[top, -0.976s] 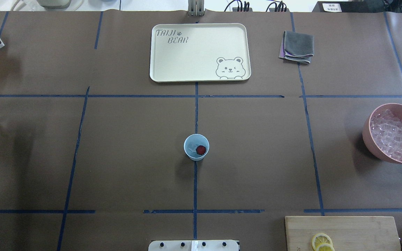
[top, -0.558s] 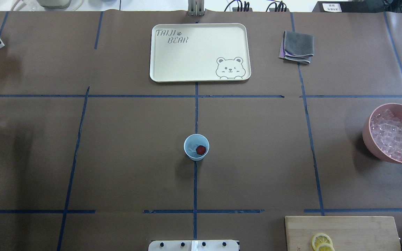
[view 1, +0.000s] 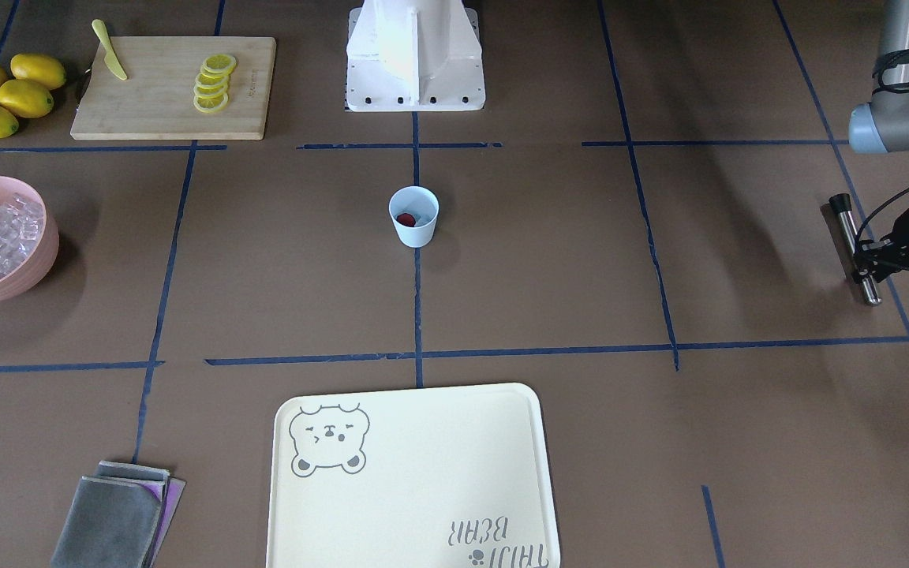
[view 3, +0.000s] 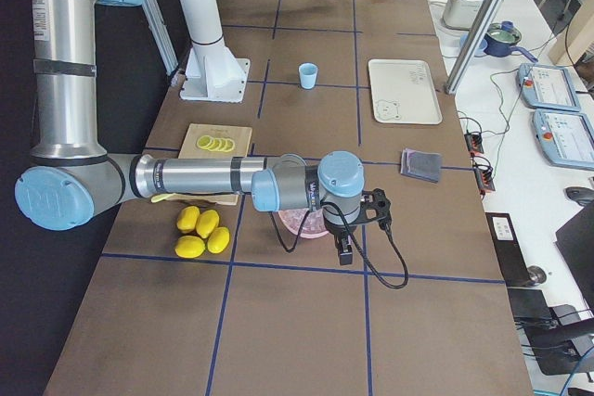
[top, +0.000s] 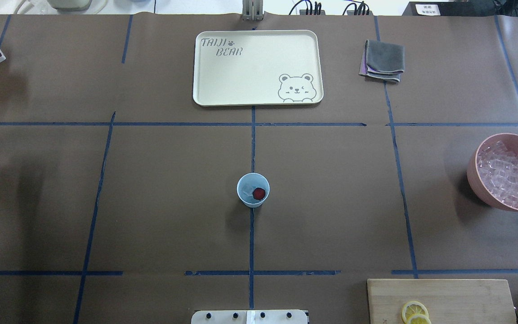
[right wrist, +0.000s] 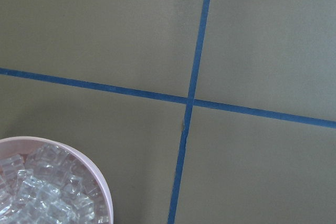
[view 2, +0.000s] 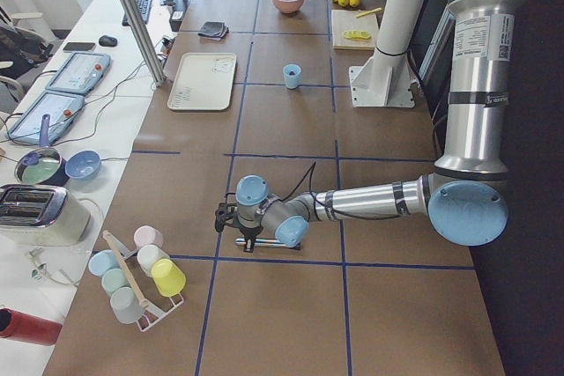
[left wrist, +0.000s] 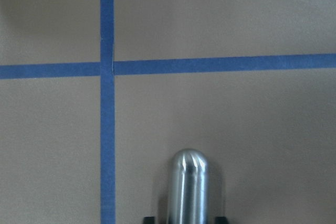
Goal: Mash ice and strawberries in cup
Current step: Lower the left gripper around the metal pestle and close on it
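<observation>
1. The left pincer (view 1: 871,264) is closing around a polished steel rod with a rounded tip (left wrist: 190,182), level and low at the brown paper-covered table (top: 331,202). Whether the rod touches the paper cannot be told.
2. In the wrist view the rod's tip juts ahead of that pincer, short of a crossing of blue tape lines (left wrist: 107,68).
3. The small pale-blue plastic cup (top: 253,190) stands upright well apart from the left pincer, at the table's middle, on a tape line in front of the robot's white base (view 1: 415,55).
4. Inside the cup, a small dark-red strawberry (top: 259,193) lies touching a few clear ice cubes (top: 248,189).
5. The right pincer (view 3: 342,249) points downward just beside the rim of a large pink bowl (top: 475,173) heaped with more ice. The pincer shows only from the side, so wide or narrow cannot be told.
6. The cup is well apart from the right pincer too.
7. A cream rectangular tray with a bear drawing (top: 257,67) lies beyond the cup, away from both pincers.
</observation>
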You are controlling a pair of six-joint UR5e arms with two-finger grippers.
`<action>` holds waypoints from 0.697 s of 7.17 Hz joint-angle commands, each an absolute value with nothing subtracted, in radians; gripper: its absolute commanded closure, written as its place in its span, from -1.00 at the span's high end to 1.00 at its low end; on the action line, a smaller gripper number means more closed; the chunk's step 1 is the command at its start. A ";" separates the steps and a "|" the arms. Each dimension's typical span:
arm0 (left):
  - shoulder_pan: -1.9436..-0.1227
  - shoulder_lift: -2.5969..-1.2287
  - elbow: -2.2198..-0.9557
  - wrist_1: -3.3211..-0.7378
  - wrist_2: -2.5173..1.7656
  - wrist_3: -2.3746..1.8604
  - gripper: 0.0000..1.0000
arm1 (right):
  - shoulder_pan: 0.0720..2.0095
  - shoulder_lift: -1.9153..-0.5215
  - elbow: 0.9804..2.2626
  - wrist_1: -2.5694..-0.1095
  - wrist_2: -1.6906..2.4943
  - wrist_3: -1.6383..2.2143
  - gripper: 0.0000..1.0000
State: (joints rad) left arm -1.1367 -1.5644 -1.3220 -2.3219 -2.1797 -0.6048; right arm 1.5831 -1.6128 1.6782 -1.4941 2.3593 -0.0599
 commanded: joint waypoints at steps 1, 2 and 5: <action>-1.137 -1.563 -1.334 -2.322 -2.183 -0.609 -0.90 | 1.583 -1.612 1.678 -1.494 2.359 -0.060 0.99; -1.138 -1.562 -1.366 -2.319 -2.187 -0.609 -1.00 | 1.583 -1.612 1.678 -1.494 2.355 -0.060 0.99; -1.204 -1.562 -1.541 -2.299 -2.290 -0.597 -1.00 | 1.583 -1.612 1.680 -1.496 2.356 -0.060 0.99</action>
